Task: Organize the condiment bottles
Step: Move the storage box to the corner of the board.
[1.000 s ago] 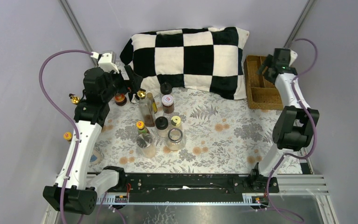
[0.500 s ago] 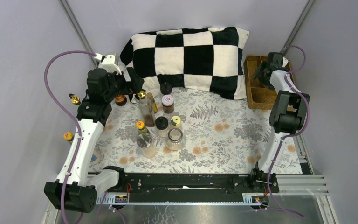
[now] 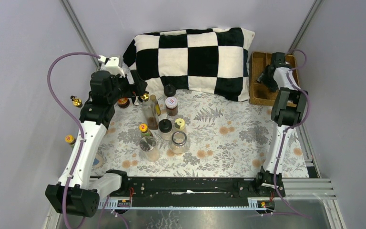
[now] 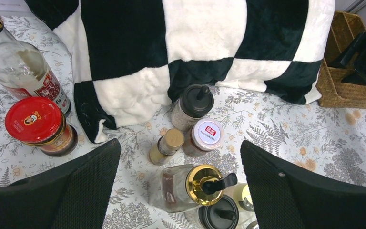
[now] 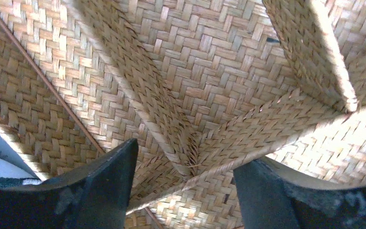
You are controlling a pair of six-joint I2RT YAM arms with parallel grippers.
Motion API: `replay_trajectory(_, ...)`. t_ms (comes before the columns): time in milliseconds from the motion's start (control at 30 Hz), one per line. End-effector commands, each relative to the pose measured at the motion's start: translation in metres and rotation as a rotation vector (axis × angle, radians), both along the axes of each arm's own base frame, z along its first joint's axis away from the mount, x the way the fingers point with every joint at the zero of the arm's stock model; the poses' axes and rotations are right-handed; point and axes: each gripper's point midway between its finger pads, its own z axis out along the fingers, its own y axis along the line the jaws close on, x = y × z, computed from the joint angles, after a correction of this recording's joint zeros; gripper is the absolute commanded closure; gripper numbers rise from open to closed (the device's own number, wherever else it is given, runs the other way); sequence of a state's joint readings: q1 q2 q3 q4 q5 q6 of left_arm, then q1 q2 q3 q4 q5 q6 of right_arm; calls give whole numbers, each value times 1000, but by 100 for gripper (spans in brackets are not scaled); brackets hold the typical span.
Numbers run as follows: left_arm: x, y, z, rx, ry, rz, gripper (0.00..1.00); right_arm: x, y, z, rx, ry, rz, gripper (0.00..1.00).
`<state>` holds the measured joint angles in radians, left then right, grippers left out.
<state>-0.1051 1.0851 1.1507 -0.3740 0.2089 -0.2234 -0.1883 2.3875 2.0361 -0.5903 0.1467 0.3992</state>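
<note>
The counter (image 3: 228, 143) carries a floral cloth, with a checked pillow (image 3: 195, 57) along its far edge and the wicker tray (image 3: 259, 95) in its far right corner. The condiment bottles (image 3: 164, 126) stand in a loose cluster on the left half of the counter, well apart from the tray.

The step in hand looks like taking hold of the tray so it can be brought nearer the bottles. To do it well, the right end effector (image 5: 186, 191) should close squarely on a firm woven divider, low down near the floor of the tray. The tray should then slide flat across the counter, not lift by one corner, and keep off the pillow's edge. The left arm is best kept high until the tray is placed, since the bottles are tall, close together and easily toppled.

The right end effector sits inside the tray with its jaws apart, straddling the spot where two dividers meet. I cannot tell whether either finger touches the wicker, and it grips nothing yet.

The left end effector (image 4: 181, 191) hangs fully spread above the far left part of the cluster, holding nothing. A gold-topped bottle (image 4: 190, 186) sits directly beneath it, and a red-capped jar (image 4: 35, 125) stands off to one side.
</note>
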Motion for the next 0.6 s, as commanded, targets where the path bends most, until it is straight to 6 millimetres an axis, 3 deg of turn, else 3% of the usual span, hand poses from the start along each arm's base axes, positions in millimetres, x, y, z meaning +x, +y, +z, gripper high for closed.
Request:
replay_trajectory(0, 2, 0, 0, 20, -21, -4, 1, 29, -10, 5, -43, -126, 61, 40)
replay_trajectory(133, 2, -3, -1, 10, -16, -16, 1, 14, -13, 4, -59, -72, 33, 96)
replay_trajectory(167, 2, -3, 0, 7, -18, -17, 1, 9, -14, 8, -63, -73, 20, 100)
replay_trajectory(300, -3, -5, 4, -5, -26, -25, 1, -20, -11, 28, -72, -97, -14, 100)
replay_trajectory(433, -11, -7, 4, -19, -20, -34, 1, -52, -2, 65, -68, -147, -42, 100)
replay_trajectory(567, -24, -11, 8, -57, -24, -51, 1, -93, 7, 87, -130, -167, -75, 100)
